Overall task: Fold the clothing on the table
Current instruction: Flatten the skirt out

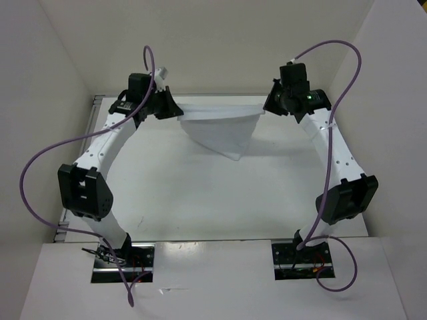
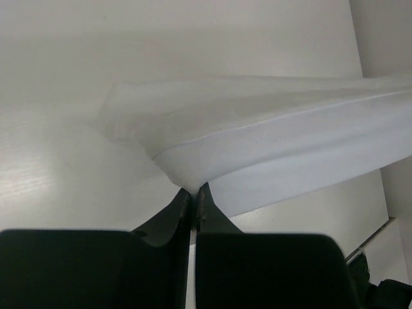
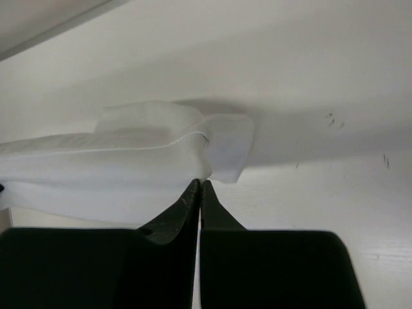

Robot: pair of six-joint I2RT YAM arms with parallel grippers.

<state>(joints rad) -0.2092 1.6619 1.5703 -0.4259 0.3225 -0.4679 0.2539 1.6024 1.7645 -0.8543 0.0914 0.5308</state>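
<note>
Now we are in the lifting-and-spreading step of the fold. The left end effector [image 2: 193, 193] is pressed together on one end of the clothing [image 1: 223, 130], and the right end effector [image 3: 201, 185] is pinching the other end in the same way, its fingertips closed on the hem with a small flap sticking out past them. The clothing hangs between the two at the far side of the bench [image 1: 200, 200], about midway between left and right. Its upper edge is pulled nearly straight from one grip to the other, and the rest sags in a loose triangle whose tip points toward the near side. We cannot tell whether that tip rests on the bench or hangs just above it. We judge the fold itself not yet made. The next move calls for both grips to travel together, keeping the held edge taut and level while carrying it toward the near side, so the held half comes down flat over the sagging half; pulling unevenly would probably skew the fabric or tug it out of one pinch. By our count there is one piece of clothing, one bench and two end effectors.
</note>
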